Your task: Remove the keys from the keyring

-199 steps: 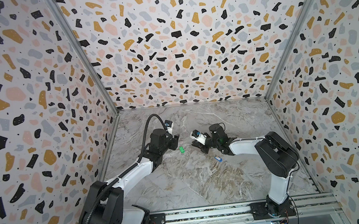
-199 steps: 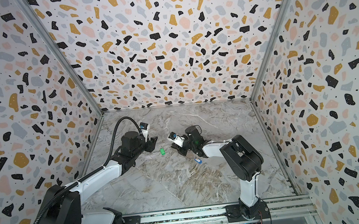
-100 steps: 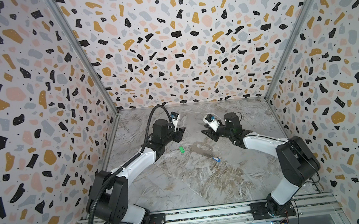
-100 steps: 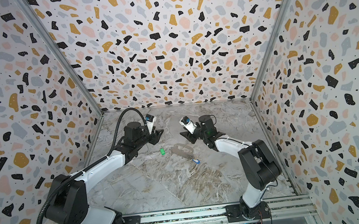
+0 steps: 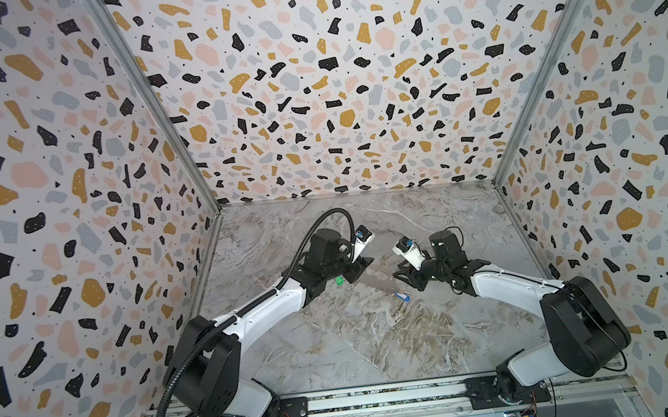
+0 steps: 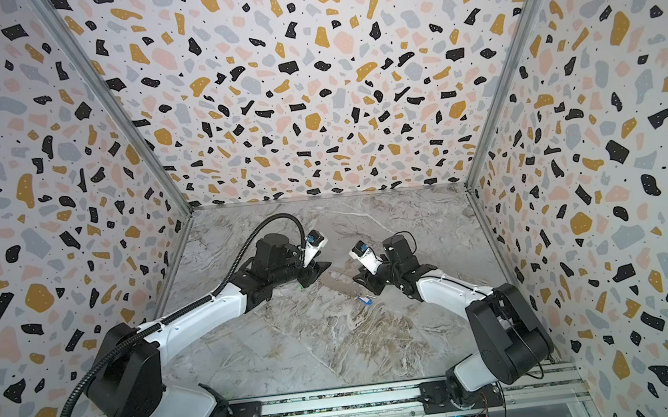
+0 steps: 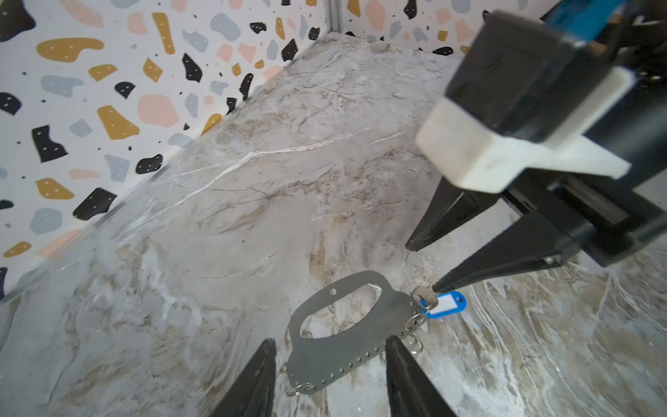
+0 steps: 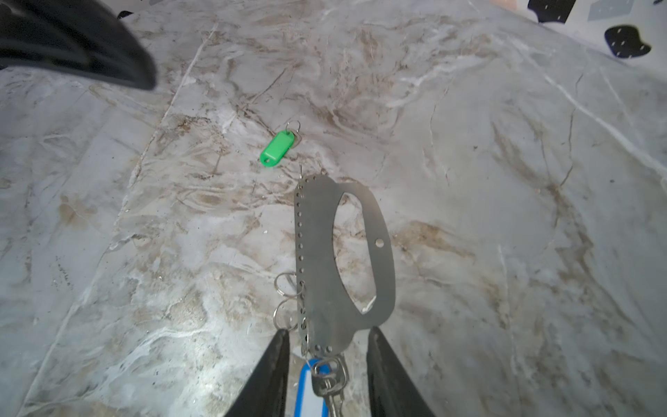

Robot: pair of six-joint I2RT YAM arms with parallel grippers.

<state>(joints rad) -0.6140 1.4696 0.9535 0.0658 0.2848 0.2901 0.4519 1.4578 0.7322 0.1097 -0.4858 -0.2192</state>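
1. Near the middle of the marble surface, the keyring lies flat. In both top views its long side runs from about 10 o'clock to 4 o'clock.
2. The green tag lies on the surface at 9 o'clock of the keyring. The right wrist view shows the tag off the plate, carrying only its own small wire ring, near the plate's end but not touching it.
3. The blue tag lies at 4 o'clock of the keyring, just beside that end. In the right wrist view it hangs from a ring at the plate's corner, together with a metal key.
4. The left end effector sits over the keyring's 10 o'clock end. Its jaws are partly apart and hold nothing. In the left wrist view its fingers stand either side of the plate's end; I cannot tell whether they touch it.
5. The right end effector is at the keyring's 3 o'clock end, jaws partly apart with nothing gripped. In the right wrist view the plate's corner and the blue tag lie between its fingers. In the left wrist view one fingertip sits right at the metal key; contact is unclear.
6. Spare wire rings hang from the plate's holed edge.
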